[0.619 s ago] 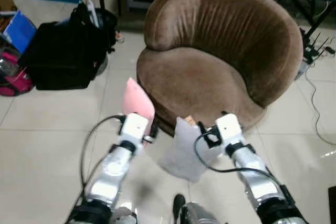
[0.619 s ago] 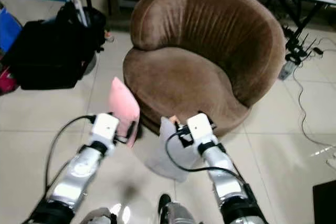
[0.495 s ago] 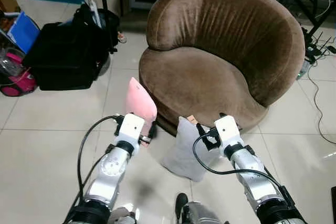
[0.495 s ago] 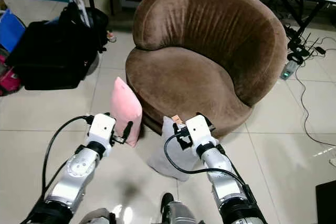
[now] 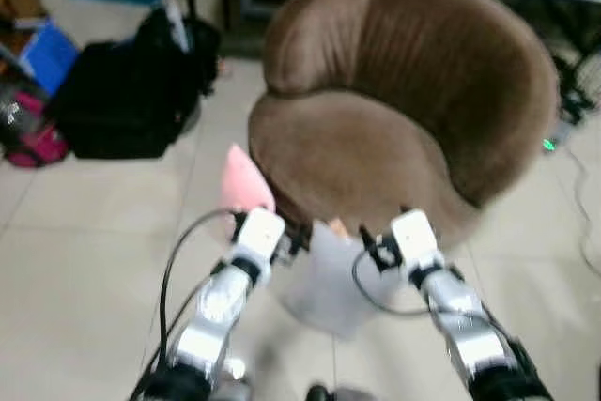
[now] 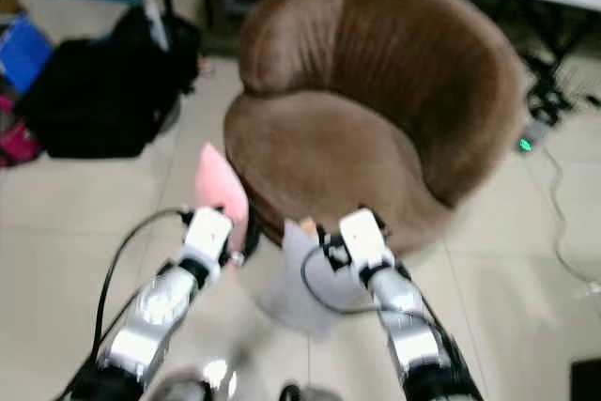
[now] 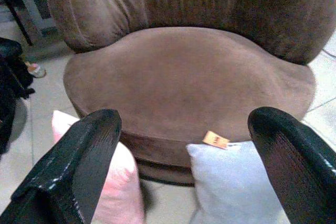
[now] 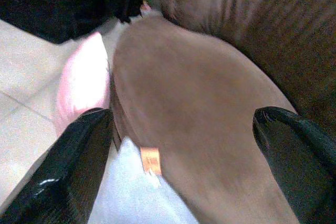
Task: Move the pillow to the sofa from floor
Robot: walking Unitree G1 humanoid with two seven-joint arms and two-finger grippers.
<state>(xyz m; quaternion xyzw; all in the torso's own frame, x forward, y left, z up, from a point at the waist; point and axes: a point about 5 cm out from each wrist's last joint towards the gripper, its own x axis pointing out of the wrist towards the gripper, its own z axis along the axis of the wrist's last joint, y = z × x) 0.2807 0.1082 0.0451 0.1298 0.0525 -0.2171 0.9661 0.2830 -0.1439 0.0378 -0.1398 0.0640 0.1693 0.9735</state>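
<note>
both pincers were held spread wide and empty, the right pincer [image 8: 178,166] poised above the grey pillow [image 5: 324,274], which leaned on the floor [image 5: 84,260] against the sofa [image 5: 394,119], a pink pillow [image 5: 242,180] just beside it. compared with half a second earlier, the view was blurred and the arms had moved slightly at the same height.

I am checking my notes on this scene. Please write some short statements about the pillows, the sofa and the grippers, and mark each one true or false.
1. The pink pillow stands on the floor against the brown sofa. True.
2. The white pillow lies on the sofa seat. False: it is on the floor before it.
3. The left gripper is open. True.
4. The right gripper grips the white pillow. False: it is open, holding nothing.
5. A black bag sits on the floor. True.
</note>
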